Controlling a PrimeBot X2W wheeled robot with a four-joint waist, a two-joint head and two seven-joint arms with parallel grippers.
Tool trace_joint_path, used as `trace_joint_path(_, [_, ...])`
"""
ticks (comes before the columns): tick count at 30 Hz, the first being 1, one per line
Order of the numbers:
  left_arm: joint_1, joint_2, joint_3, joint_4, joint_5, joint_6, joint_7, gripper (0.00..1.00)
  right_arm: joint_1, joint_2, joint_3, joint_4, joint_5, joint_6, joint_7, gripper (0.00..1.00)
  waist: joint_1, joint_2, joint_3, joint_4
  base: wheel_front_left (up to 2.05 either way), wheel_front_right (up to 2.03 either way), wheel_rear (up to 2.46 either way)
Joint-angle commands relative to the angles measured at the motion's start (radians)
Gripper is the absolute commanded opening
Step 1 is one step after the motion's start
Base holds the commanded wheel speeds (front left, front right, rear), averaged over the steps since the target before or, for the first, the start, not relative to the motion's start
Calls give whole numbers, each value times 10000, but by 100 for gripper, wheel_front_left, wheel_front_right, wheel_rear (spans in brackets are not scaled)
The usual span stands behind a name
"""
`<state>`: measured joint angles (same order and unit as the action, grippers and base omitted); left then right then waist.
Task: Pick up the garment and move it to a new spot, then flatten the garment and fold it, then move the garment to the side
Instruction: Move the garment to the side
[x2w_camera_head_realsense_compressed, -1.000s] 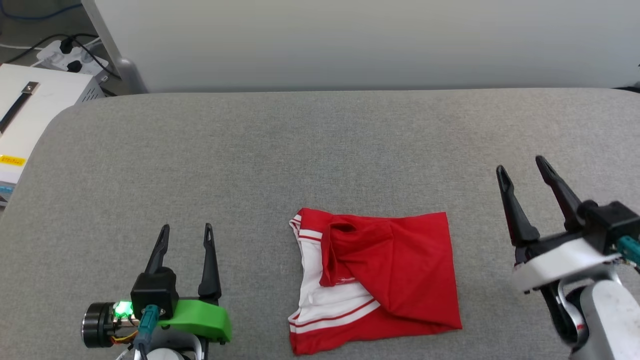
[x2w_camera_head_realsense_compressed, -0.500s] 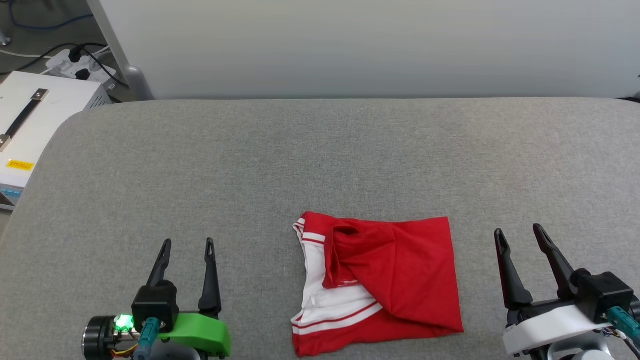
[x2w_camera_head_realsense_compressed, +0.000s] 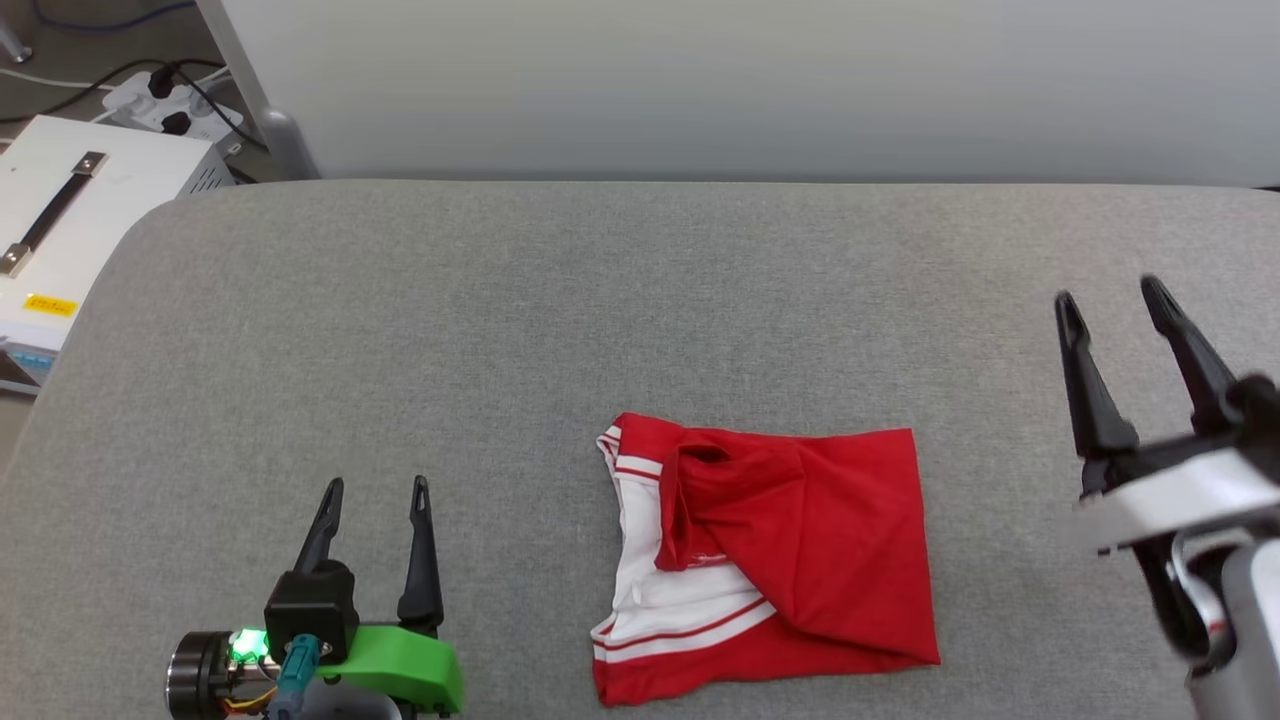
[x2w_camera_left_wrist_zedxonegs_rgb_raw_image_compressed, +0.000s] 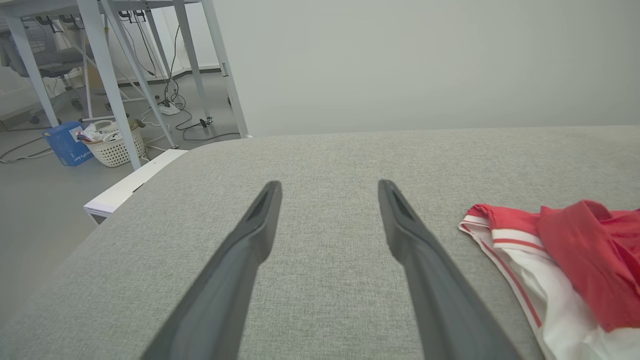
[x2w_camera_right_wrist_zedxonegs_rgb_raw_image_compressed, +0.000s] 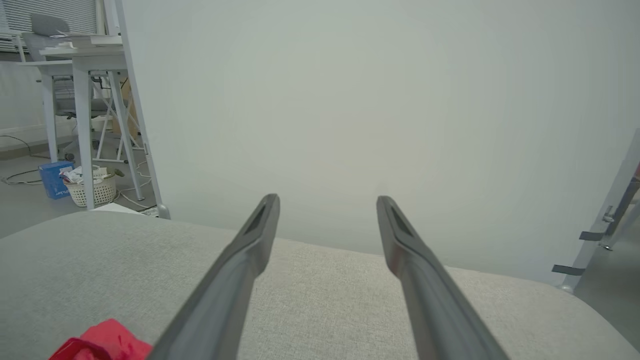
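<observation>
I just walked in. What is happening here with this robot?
A two-armed robot faces a red jersey T-shirt lying loosely folded on a grey fabric-covered table. Neither arm touches it: the left end effector sits open to its left, and the right end effector hangs open above the table to its right. Nothing is held.

So the garment (x2w_camera_head_realsense_compressed: 800, 540) lies on the table (x2w_camera_head_realsense_compressed: 600, 300) toward its 6 o'clock edge, left gripper (x2w_camera_head_realsense_compressed: 375, 485) at the garment's 9, right gripper (x2w_camera_head_realsense_compressed: 1108, 290) at 2, box (x2w_camera_head_realsense_compressed: 60, 230) beyond at 10.
</observation>
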<state>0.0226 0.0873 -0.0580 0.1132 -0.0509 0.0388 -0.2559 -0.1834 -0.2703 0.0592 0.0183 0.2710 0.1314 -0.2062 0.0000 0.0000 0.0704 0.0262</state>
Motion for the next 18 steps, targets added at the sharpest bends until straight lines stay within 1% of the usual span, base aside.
trace_joint_path(1, [-94, 7, 7, 5, 17, -57, -59, 100, -410, -328, 300, 76, 271, -7, 398, 100, 0, 0, 80, 63, 0, 0, 0])
trace_joint_path(4, [-183, -7, -2, 31, 9, -72, -59, 100, -1160, -1297, 1412, 242, 1406, -7, 2169, 100, 0, 0, 187, 139, 0, 0, 0])
trace_joint_path(10, [-351, -52, -20, 41, -7, -70, -59, 100, -1985, -2792, 2912, 245, 4004, -7, 5182, 100, 0, 0, 493, 272, 0, 0, 0])
trace_joint_path(14, [-492, -100, -67, 15, -15, -59, -59, 100, -1973, -3419, 3558, 384, 5628, -7, 7074, 100, 0, 0, 771, 384, 0, 0, 0])
trace_joint_path(16, [-598, -126, -115, 13, -15, -67, -59, 100, -1869, -3614, 3710, 500, 6292, -7, 7809, 100, 0, 0, 941, 470, 0, 0, 0])
trace_joint_path(18, [-715, -153, -168, 4, -18, -71, -59, 100, -1782, -3763, 3820, 625, 6771, -7, 8300, 100, 0, 0, 1122, 570, 0, 0, 0])
